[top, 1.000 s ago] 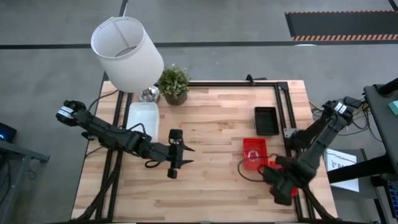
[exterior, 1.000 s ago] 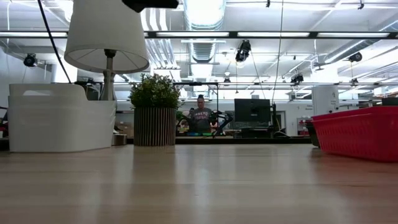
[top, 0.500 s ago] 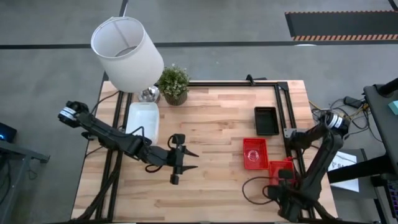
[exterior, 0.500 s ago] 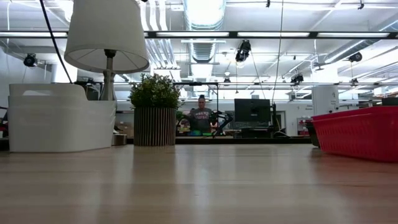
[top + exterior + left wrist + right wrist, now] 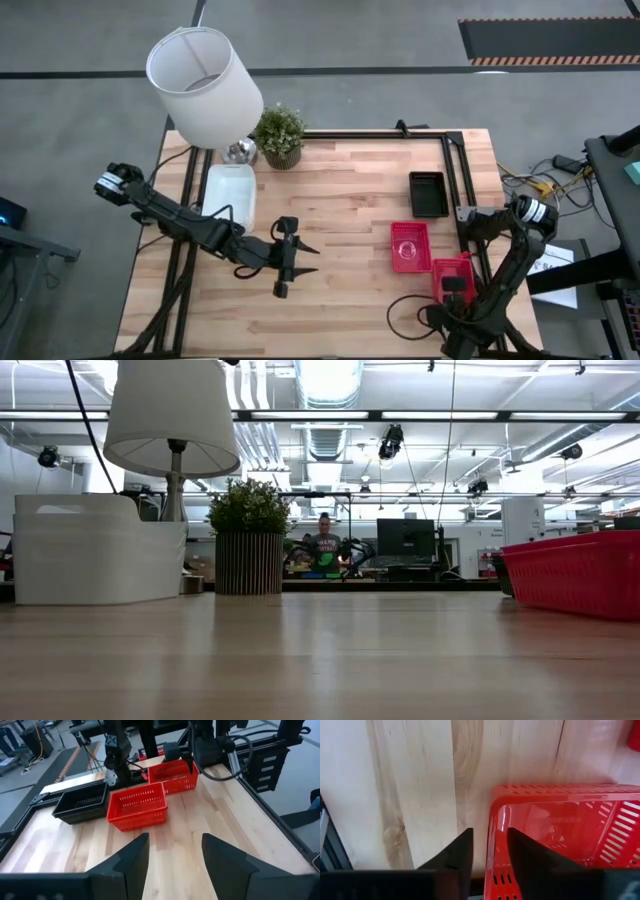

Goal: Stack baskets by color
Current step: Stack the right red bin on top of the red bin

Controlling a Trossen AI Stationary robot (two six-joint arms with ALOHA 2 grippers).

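Two red mesh baskets stand near the table's right edge, one (image 5: 410,245) farther in and one (image 5: 452,272) by the edge. A black basket (image 5: 427,193) sits behind them, and a white basket (image 5: 229,195) stands at the far left. My right gripper (image 5: 490,832) points down over the red basket by the edge (image 5: 560,830), open. One finger is outside its short end wall (image 5: 495,820) and one inside, with bare wood showing between the outer finger and the wall. My left gripper (image 5: 300,258) hovers open over the table's middle, facing the red baskets (image 5: 137,807).
A white lampshade (image 5: 205,72) and a potted plant (image 5: 280,135) stand at the far left corner. A black frame rail (image 5: 465,200) runs along the table's right side, close to the baskets. Bare wood lies between the two grippers.
My right arm has swung toward the table's near edge, and its gripper has come down over the red basket by the right edge. That basket, mostly hidden under the arm a second ago, now shows.
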